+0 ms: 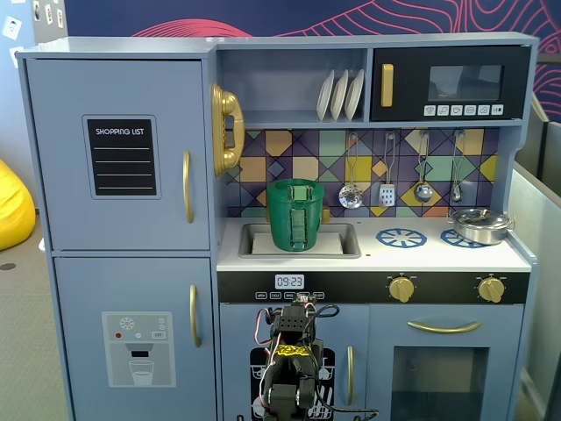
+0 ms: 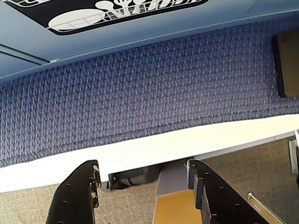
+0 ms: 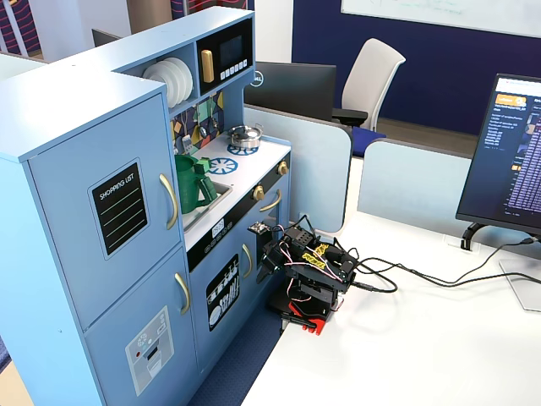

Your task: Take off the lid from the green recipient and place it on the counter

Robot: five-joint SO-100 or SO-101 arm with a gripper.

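Note:
The green recipient (image 1: 295, 219) stands upright in the sink cut-out of the toy kitchen; it also shows in the other fixed view (image 3: 193, 182). The lid (image 1: 295, 182) lies flat on the recipient's top. The white counter (image 1: 421, 254) runs to the right of the sink. My arm (image 1: 294, 360) sits folded on the white table (image 3: 406, 338), low in front of the kitchen and far below the recipient. In the wrist view my gripper (image 2: 143, 165) is open with nothing between its black fingers (image 2: 77, 196). It faces blue carpet and the table's edge.
A silver pan (image 1: 479, 225) rests on the right burner ring. Utensils hang on the back wall and plates (image 1: 340, 95) stand on the shelf above. The gold phone (image 1: 226, 127) sticks out left of the recipient. A monitor (image 3: 507, 152) and cables (image 3: 406, 279) lie on the table.

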